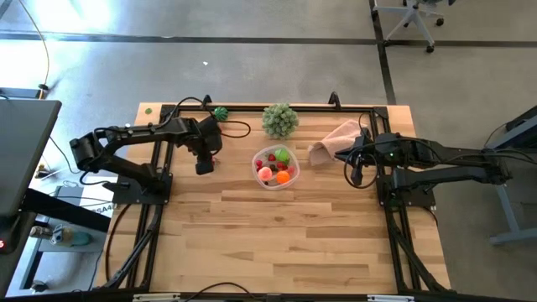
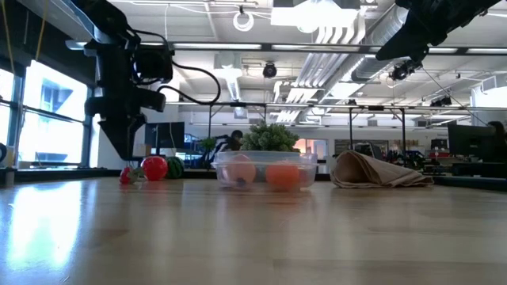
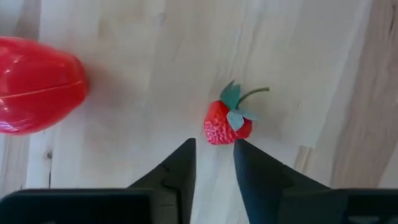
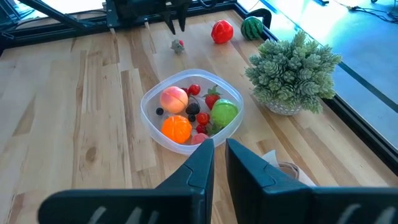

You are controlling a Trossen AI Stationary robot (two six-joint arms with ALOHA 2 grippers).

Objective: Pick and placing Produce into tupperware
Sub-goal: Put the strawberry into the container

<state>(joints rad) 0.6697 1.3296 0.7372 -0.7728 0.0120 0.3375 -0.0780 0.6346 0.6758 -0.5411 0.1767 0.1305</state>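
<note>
A small red strawberry (image 3: 227,123) with a green stem lies on the wood. My left gripper (image 3: 214,155) points down just above and beside it, its fingers a little apart with nothing between them. Next to the strawberry rest a larger red produce piece (image 3: 37,84) and a dark green one (image 4: 252,27). The round clear tupperware (image 1: 257,159) stands at mid-table. It holds a peach (image 4: 174,98), an orange (image 4: 176,129), a green piece (image 4: 224,113) and several small red and dark berries. My right gripper (image 4: 219,155) hangs shut above the table to the tupperware's right.
A pale green leafy ball (image 1: 280,120) stands behind the tupperware, and a pink cloth (image 1: 334,141) lies to its right. A small green piece (image 1: 221,112) sits at the far edge near the black frame rail (image 1: 252,106). Bare wood spreads across the table's near half.
</note>
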